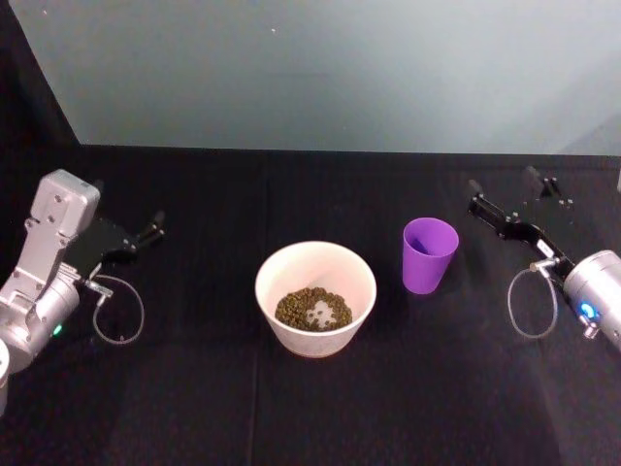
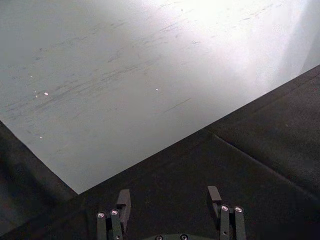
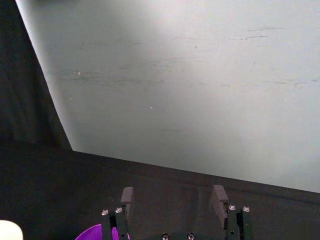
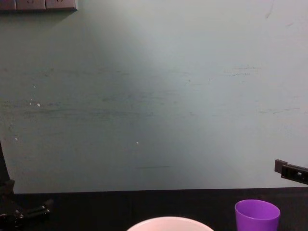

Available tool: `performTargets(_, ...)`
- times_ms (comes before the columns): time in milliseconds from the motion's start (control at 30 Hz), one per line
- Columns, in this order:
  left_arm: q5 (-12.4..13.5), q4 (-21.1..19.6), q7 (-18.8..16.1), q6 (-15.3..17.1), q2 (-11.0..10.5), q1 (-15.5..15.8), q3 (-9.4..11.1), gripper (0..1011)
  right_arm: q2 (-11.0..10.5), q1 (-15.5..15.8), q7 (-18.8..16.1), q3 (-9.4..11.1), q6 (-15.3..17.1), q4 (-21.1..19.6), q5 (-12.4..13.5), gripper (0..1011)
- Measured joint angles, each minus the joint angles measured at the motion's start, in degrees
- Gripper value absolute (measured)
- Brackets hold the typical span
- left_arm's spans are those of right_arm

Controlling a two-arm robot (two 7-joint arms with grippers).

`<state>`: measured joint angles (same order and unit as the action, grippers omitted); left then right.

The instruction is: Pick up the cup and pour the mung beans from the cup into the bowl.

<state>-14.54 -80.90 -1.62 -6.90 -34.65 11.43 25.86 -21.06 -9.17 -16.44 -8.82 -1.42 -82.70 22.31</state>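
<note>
cup (image 1: 429, 254): standing upright on the black table (image 1: 194, 408), left of the right jaws, untouched
bowl (image 1: 315, 297): sitting left of the cup, mung beans (image 1: 312, 309) lying inside
right gripper (image 1: 503, 203): hovering, jaws spread, gripping nothing
left gripper (image 1: 147, 231): idling far left, jaws spread

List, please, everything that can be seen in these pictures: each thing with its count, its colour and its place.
small purple plastic cup: one, bright purple, upright on the table, beside the bowl on the robot's right, apart from it.
wide round pale bowl: one, pinkish-white, table centre.
mung beans: one small heap, green-brown, inside the bowl.
black table cloth: one, black, covering the table.
wall: one, pale grey-green, behind the table.
left gripper: one, black, open, at the table's left side, holding nothing.
right gripper: one, black, open, right of the cup, not touching it.
</note>
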Motion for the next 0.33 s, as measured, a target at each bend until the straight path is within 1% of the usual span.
performTargets(333,0.0,0.0,0.0,0.0,0.0,0.0,0.0,1000,0.0,0.0,0.03,0.0,0.0,0.0,0.0,1000)
